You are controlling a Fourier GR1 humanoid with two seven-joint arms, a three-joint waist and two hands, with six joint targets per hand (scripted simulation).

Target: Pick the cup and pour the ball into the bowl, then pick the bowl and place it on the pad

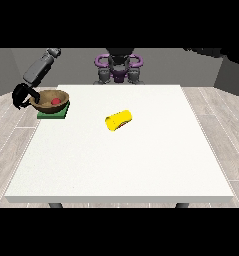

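1. The black hand at the view's left (22, 96) hangs past the table's left edge, near the far left corner, below a grey forearm (40, 69) that slants down from above. Its fingers curl round the near-left rim of the brown wooden bowl (47, 99); the hand grips the bowl.
2. The bowl sits on the flat green square pad (55, 111), slightly tilted, with its rim higher at the right. Whether its base lies flat on the pad, I cannot tell.
3. A small red ball (55, 101) lies inside the bowl, right of its middle.
4. The pad lies at the left edge of the large white table (121, 165), towards the far left corner.
5. The yellow cylindrical cup (118, 120) lies on its side near the table's middle, well apart from the pad, mouth towards the near left.
6. No other hand shows over the table.
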